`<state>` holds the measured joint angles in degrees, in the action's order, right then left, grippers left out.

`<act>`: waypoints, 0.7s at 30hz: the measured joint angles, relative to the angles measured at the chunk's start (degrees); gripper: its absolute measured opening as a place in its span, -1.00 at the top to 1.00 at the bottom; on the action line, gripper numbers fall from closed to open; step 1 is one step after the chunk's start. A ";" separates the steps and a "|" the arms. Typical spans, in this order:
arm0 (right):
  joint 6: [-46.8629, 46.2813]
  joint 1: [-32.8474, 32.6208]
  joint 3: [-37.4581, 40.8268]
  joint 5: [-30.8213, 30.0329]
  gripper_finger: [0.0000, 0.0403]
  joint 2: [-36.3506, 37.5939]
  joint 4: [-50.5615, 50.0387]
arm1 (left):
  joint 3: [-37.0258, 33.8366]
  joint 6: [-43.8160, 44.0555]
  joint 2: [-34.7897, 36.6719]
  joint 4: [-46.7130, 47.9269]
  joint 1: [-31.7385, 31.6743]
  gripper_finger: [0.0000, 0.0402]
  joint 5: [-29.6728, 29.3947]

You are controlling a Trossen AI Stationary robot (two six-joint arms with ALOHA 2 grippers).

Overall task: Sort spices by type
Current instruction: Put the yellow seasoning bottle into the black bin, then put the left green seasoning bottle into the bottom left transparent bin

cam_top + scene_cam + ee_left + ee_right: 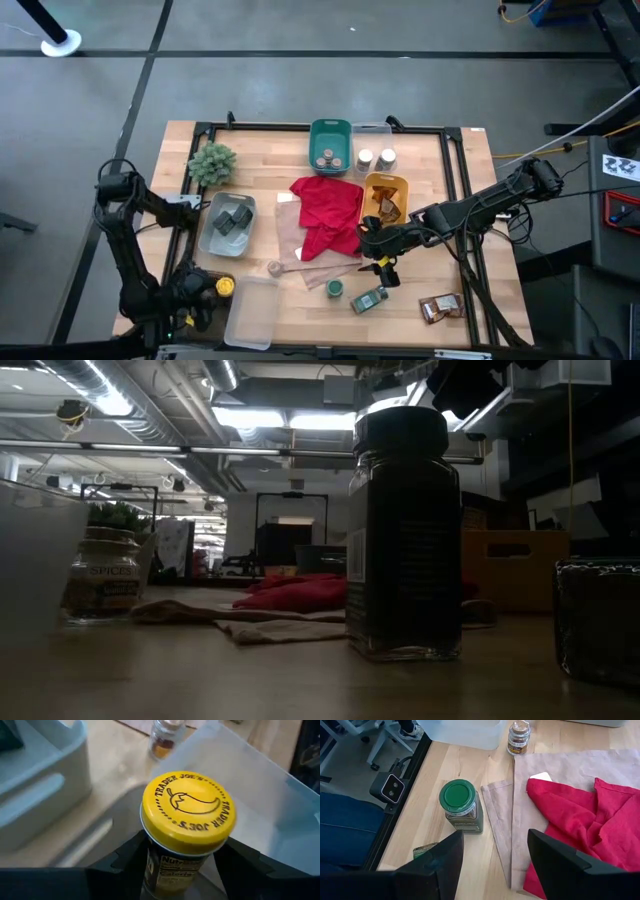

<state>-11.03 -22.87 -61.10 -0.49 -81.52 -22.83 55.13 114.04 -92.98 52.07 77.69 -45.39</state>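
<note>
My left gripper (218, 290), near the table's near-left corner, is shut on a yellow-lidded spice jar (186, 812) beside a clear tray (250, 312). My right gripper (374, 250) hovers open over the near edge of the red cloth (328, 215). In its wrist view a green-lidded jar (461, 805) stands on the wood ahead of the fingers. A tan-lidded jar (274, 268) stands on the wood beside the tan cloth. Another jar (368, 299) lies on its side. Brown foil packets (440, 308) lie near the near-right corner. My left gripper holds the yellow-lidded jar by its labelled body (170, 872), just below the lid, pinched between the two fingers (125, 862), one on either side. The jar stands upright in the hold, lid toward the camera. Whether its base is off the table stays hidden.
A grey bin (228, 222) holds dark tins. A green bin (330, 145) holds jars, and white-lidded jars (375, 158) stand beside it. An orange bin (385, 197) holds brown packets. A small green plant (212, 162) sits at the far left. A black frame edges the table.
</note>
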 joint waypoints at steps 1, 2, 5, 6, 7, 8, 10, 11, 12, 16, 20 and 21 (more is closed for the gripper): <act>0.00 0.01 0.00 0.00 -0.10 0.00 0.00 | 0.00 0.05 -0.03 -0.91 0.00 -0.02 0.48; 0.00 0.02 0.00 0.01 -0.10 0.00 0.01 | 0.00 0.20 -0.06 -1.43 0.00 -0.04 1.29; -0.01 0.01 0.00 0.00 -0.10 0.00 0.01 | -0.06 1.37 -0.24 -1.69 -0.16 -0.09 2.99; -0.01 0.02 0.00 0.02 -0.10 0.00 0.00 | -0.10 2.09 -0.28 -1.64 -0.22 -0.11 3.11; 0.00 0.02 0.00 0.00 -0.10 0.00 0.00 | -0.11 2.40 -0.28 -1.66 -0.33 -0.13 3.16; 0.00 0.00 0.00 0.00 -0.10 0.00 0.00 | -0.11 2.41 -0.28 -1.72 -0.47 -0.14 3.21; -0.01 0.01 0.00 0.00 -0.10 0.00 0.00 | -0.11 1.44 -0.28 -1.79 -0.48 -0.16 3.83; -0.01 0.00 0.00 0.01 -0.10 0.00 0.02 | -0.11 0.64 -0.28 -1.84 -0.48 -0.16 4.40; -0.01 0.01 0.00 0.00 -0.10 0.00 0.00 | -0.11 -0.58 -0.28 -1.86 -0.48 -0.16 5.02; 0.00 0.00 0.00 0.00 -0.10 0.00 0.02 | -0.11 -3.50 -0.23 -1.81 -0.36 -0.17 8.23; -0.01 0.01 0.00 0.01 -0.10 0.00 0.02 | -0.11 -5.39 -0.14 -1.72 0.28 -0.17 8.38; -0.02 0.02 0.00 0.00 -0.10 0.00 0.02 | -0.11 -5.36 -0.12 -1.76 0.47 -0.17 8.40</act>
<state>-11.05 -22.86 -61.10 -0.49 -81.52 -22.81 55.02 108.68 -93.10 50.31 78.16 -36.99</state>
